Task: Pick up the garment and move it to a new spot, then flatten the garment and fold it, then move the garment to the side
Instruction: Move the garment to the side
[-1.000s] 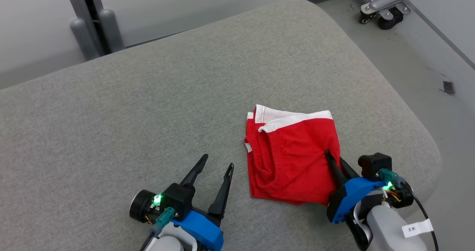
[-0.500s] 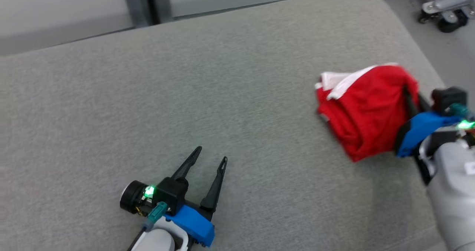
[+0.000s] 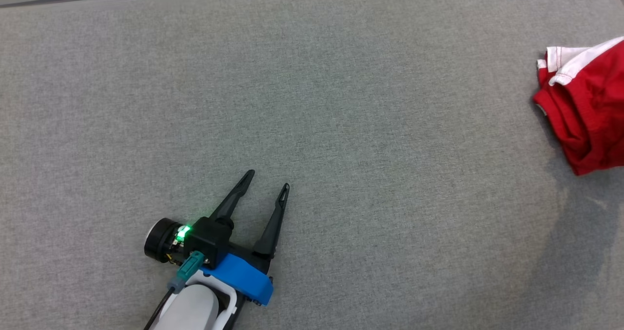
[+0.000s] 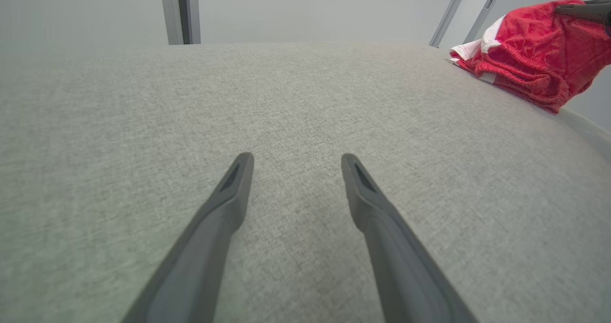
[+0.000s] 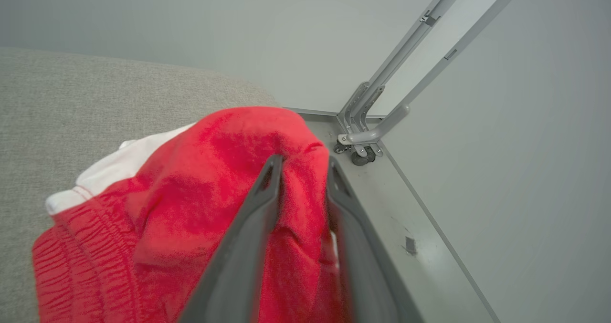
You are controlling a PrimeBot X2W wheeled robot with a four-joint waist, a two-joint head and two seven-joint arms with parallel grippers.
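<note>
Head view puts the red garment (image 3: pixel 590 120) at the far right edge of the frame, partly cut off, resting on the grey cushion (image 3: pixel 341 101). It is well apart from my left gripper (image 3: pixel 268 179), which sits over bare upholstery with its 2 fingers spread wide and nothing between them. Right wrist view shows the right gripper (image 5: pixel 304 159) with its 2 fingers a narrow gap apart and a ridge of red cloth bunched between them; I cannot tell whether they pinch that ridge or merely straddle it. Left wrist view has the garment heaped near the cushion's rounded corner, with its white trim toward the middle of the cushion. I judge this to be the last step, setting what looks like the folded piece aside. To do it well I want the cloth fully carried by the cushion before the fingers part, since the floor (image 5: pixel 420 227) and a wheeled frame (image 5: pixel 363 146) lie just past that corner. I would open wider, then draw the fingers straight back along their own line, low and slow. That way they slip off the ridge without dragging the folds open or pulling the heap toward the edge. I judge the left arm has no part in this.
</note>
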